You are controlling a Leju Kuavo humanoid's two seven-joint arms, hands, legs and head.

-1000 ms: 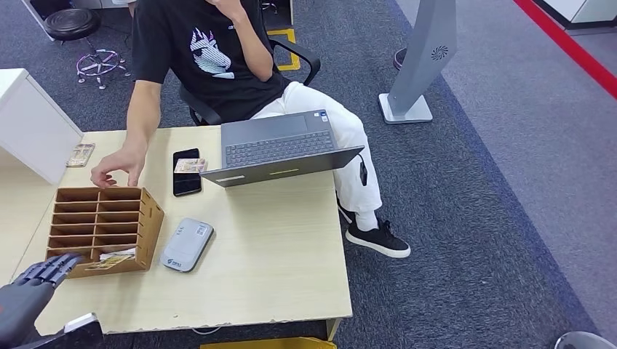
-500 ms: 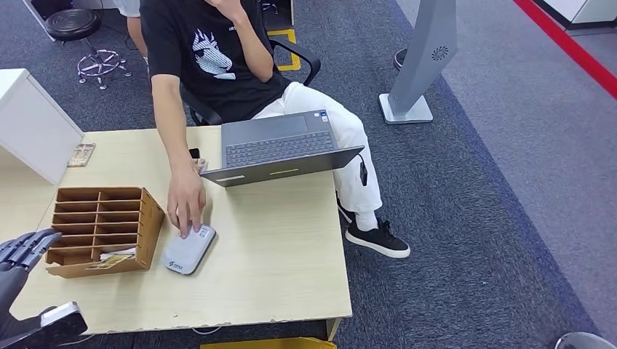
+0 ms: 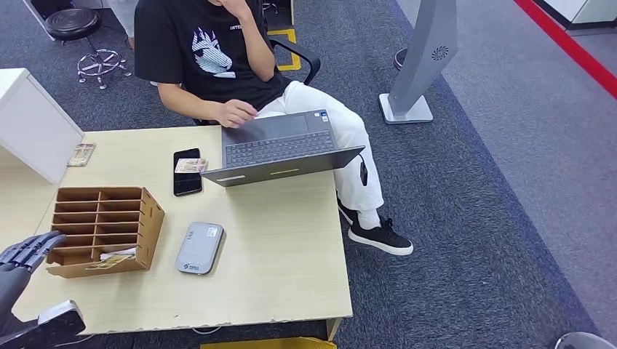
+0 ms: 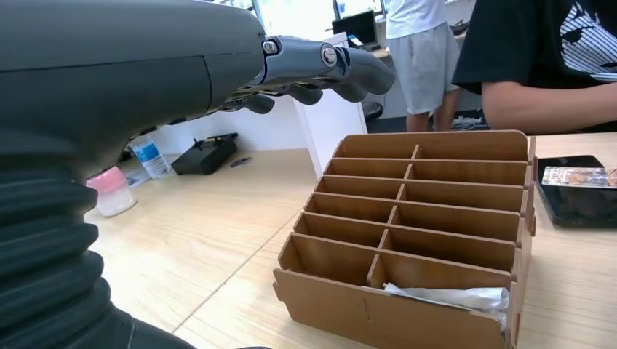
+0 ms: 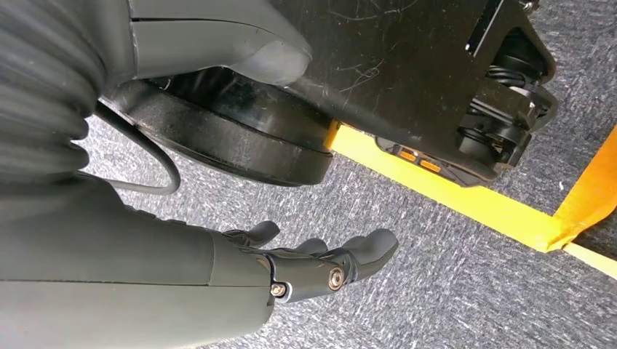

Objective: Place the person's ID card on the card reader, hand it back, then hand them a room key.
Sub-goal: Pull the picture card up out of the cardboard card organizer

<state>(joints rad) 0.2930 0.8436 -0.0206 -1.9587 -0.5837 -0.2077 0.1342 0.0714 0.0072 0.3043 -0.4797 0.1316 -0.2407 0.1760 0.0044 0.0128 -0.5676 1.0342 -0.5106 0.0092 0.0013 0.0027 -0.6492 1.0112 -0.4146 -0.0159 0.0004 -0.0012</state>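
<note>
Left hand empty, fingers apart, beside rack at table left edge; reader mid-table; right hand empty, fingers apart.

Card reader right of organizer

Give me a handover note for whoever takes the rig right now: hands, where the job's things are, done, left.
Left hand: open, holding nothing, hovering beside the wooden organizer at the table's near left corner.
Right hand: open, holding nothing, hanging down over the carpet.
Card reader: grey, flat on the table, right of the organizer, nothing on it.
A card lies on the black phone by the laptop; cannot tell whether it is the ID. Something pale sits in the organizer's nearest slot.
Person's hand rests at the laptop.
Done: nothing visible. Left: read ID, return it, hand over room key.
</note>
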